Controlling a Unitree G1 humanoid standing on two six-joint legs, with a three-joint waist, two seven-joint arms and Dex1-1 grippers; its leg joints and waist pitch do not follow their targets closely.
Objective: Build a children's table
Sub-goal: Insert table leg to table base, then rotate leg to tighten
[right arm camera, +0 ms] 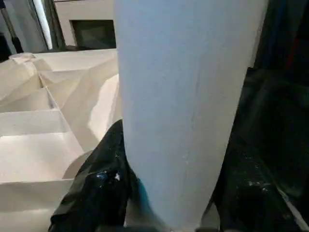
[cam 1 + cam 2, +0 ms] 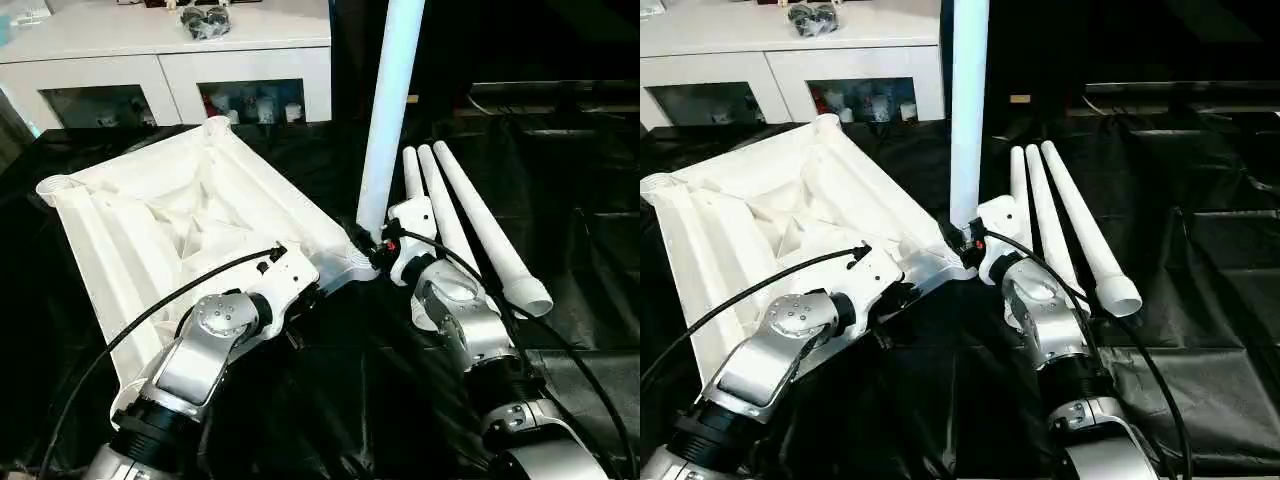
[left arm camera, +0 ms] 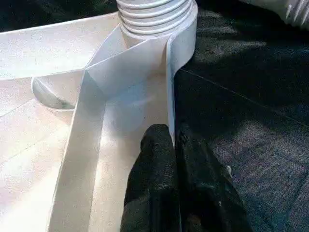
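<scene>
While the tabletop (image 2: 180, 230) lies upside down on the black sheet (image 2: 380, 400), ribbed underside up, one leg (image 2: 388, 120) stands upright in the corner socket (image 3: 159, 19) nearest the robot's right arm, its upper end cut off by the picture's top edge. The right gripper (image 2: 385, 248) clasps this leg low down, its black fingers (image 1: 96, 188) on either side of the tube; in the right wrist view both fingers show beside the leg. The left gripper (image 3: 176, 159) is pinched onto the tabletop's thin side wall close to that same socket, one finger (image 3: 152, 159) inside the wall and one outside, pressed nearly together. From the head views its fingertips are hidden beneath the wrist housing. Three more legs (image 2: 470, 225) lie side by side on the sheet just beyond the right arm, the nearest one partly hidden behind it. Behind the tabletop stands a white cabinet (image 2: 170, 60) with glass doors; a dark bundle (image 2: 205, 20) on top is hard to make out.
</scene>
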